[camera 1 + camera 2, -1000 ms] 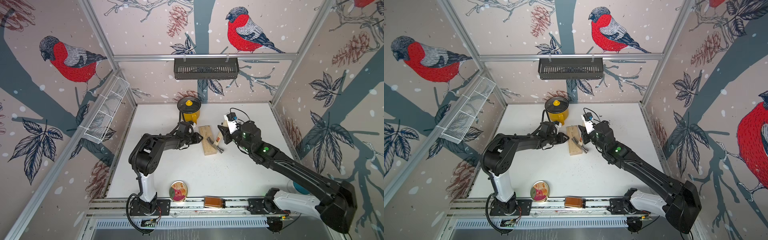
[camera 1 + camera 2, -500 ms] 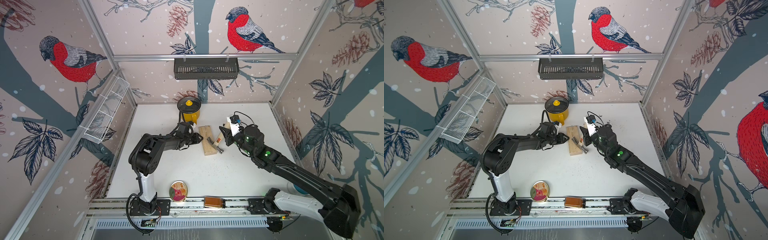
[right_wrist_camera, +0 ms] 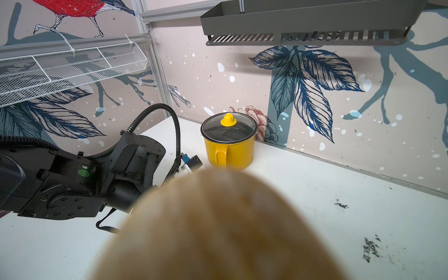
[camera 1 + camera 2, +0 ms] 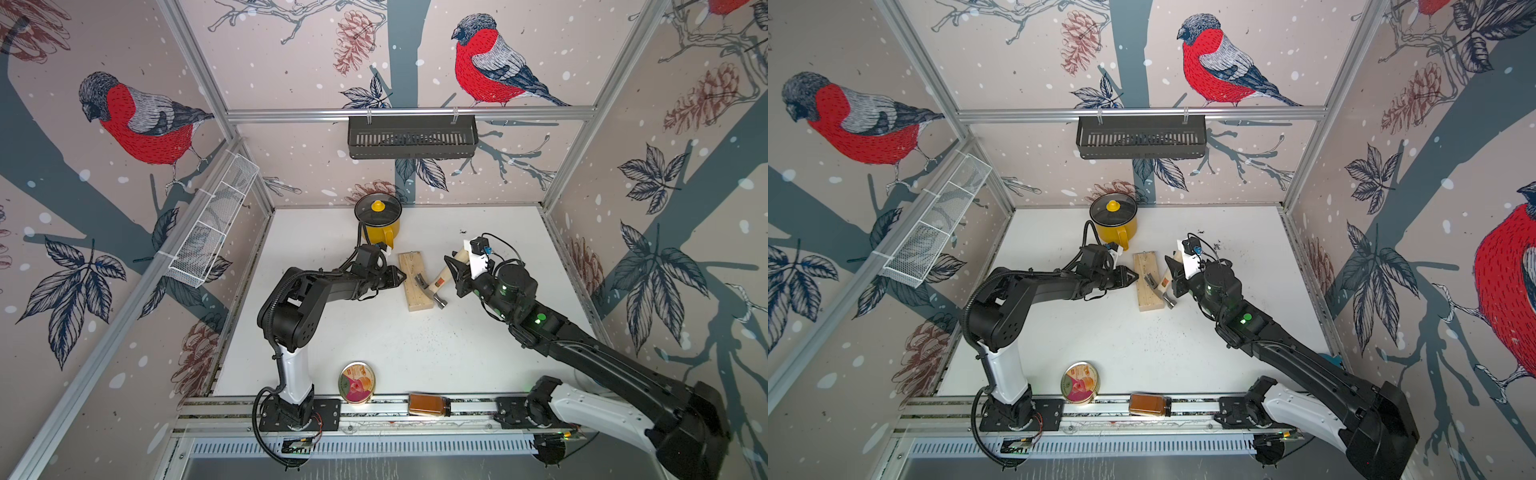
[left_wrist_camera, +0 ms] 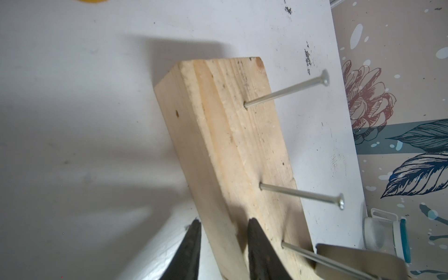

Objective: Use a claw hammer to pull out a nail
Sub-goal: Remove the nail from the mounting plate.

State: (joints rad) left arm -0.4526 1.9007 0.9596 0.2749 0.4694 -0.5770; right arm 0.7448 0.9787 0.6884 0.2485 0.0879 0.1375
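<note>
Bench state as observed:

The claw hammer is found at the middle of the white table, its steel head resting on the nearer half of a wooden block and its pale handle rising away from the block toward the right arm. The handle is held by the right gripper, whose jaws are closed tight upon it. In the right wrist view only the blurred butt of the handle is seen.

The left gripper is set against the block's long edge on the side away from the hammer. Its jaws are narrowly parted and closed onto that edge, one finger on the top face and the other against the side face.

Three nails are seen standing from the block in the left wrist view: a far nail, a middle nail and a near nail. The shank of the near nail is met by the steel head; whether it sits in the fork cannot be told.

A lidded yellow pot is noted behind the block, a round tin and a brown jar at the front rail
</note>
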